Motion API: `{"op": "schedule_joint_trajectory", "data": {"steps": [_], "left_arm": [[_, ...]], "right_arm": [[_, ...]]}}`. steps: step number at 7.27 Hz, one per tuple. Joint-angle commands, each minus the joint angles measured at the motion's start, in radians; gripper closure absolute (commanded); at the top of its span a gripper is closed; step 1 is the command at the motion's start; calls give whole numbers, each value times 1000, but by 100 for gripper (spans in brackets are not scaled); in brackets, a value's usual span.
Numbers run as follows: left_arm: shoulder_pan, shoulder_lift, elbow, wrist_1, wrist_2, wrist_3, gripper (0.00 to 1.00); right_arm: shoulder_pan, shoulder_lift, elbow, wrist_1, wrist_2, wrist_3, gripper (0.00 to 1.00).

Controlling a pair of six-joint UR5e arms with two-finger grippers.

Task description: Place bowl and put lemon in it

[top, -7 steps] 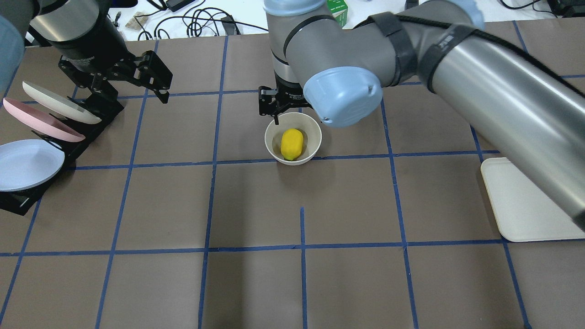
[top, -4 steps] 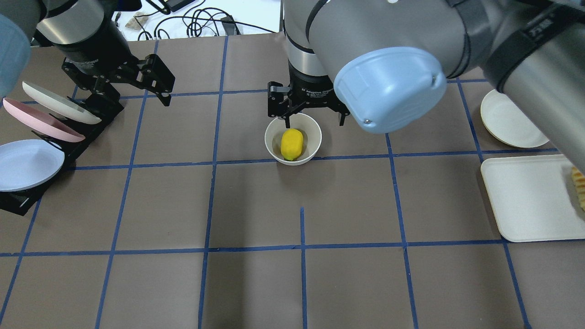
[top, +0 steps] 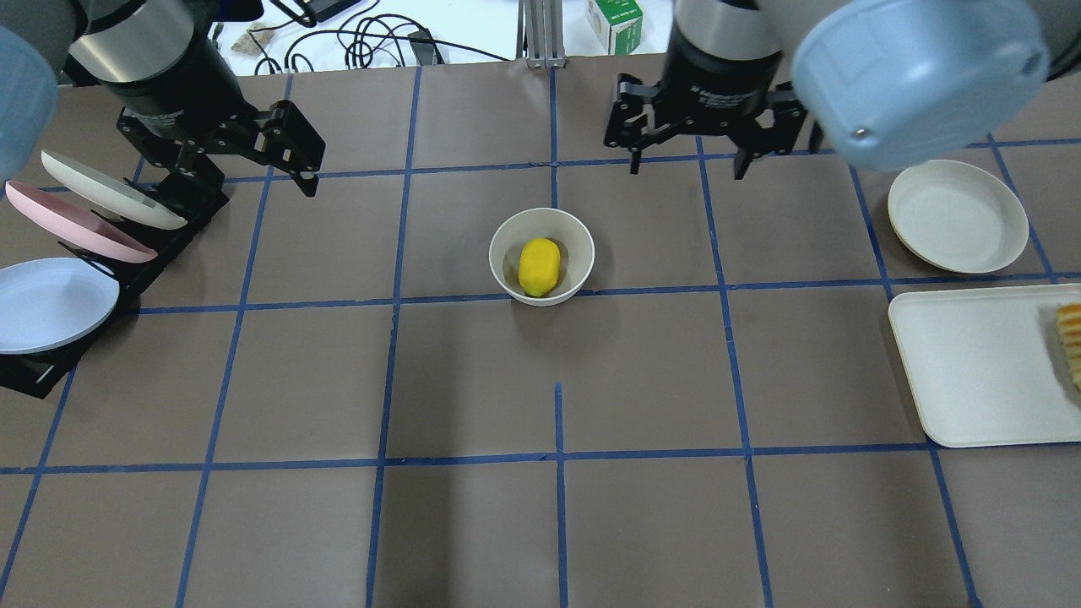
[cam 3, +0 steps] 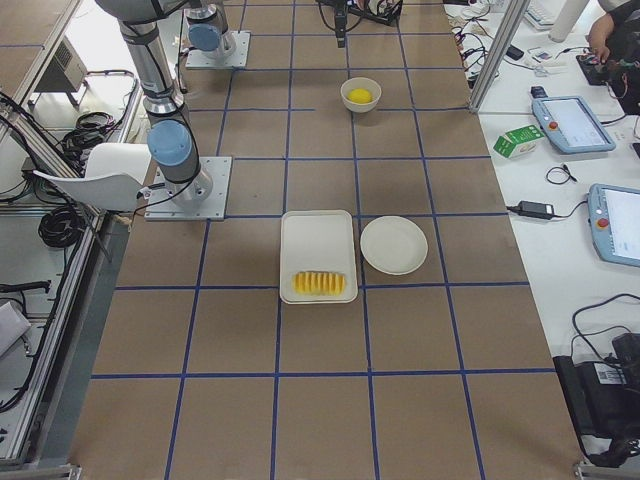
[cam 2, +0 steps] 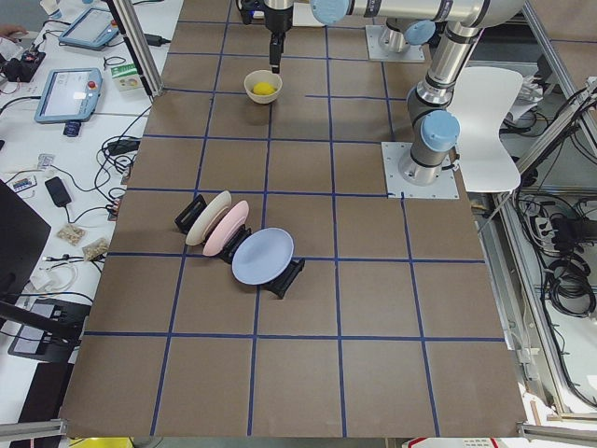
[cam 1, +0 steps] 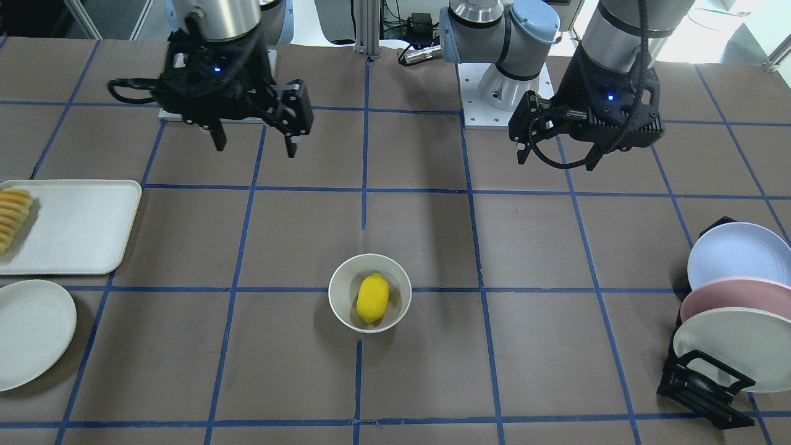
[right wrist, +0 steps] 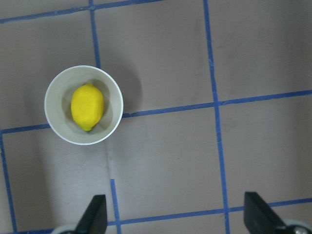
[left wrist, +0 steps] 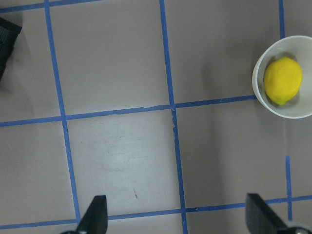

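The white bowl (top: 501, 253) stands upright near the table's middle, with the yellow lemon (top: 540, 266) lying inside it. Both also show in the front view: bowl (cam 1: 338, 296), lemon (cam 1: 372, 298). My right gripper (top: 688, 169) is open and empty, raised, behind and to the right of the bowl and apart from it. Its wrist view looks down on the bowl (right wrist: 55, 103) and lemon (right wrist: 87, 107). My left gripper (top: 245, 181) is open and empty at the far left, by the plate rack. Its wrist view shows the bowl (left wrist: 258, 84) and lemon (left wrist: 282, 80) at the right edge.
A black rack (top: 181, 215) with pale blue, pink and cream plates stands at the left edge. A white tray (top: 980, 363) with ridged yellow slices (top: 1071, 338) and a shallow white plate (top: 958, 215) sit at the right. Cables and a green carton (top: 615, 17) lie beyond the table.
My right gripper has moved from just over the bowl's far rim up and away to the right. The lemon stays in the bowl. The left arm has barely moved.
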Motion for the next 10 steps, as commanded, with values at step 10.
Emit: {"op": "schedule_joint_trajectory", "data": {"steps": [10], "left_arm": [[5,3,1,0,-1,0,0]], "right_arm": [[-100,-71,89,-41,-5,-170,0]]}}
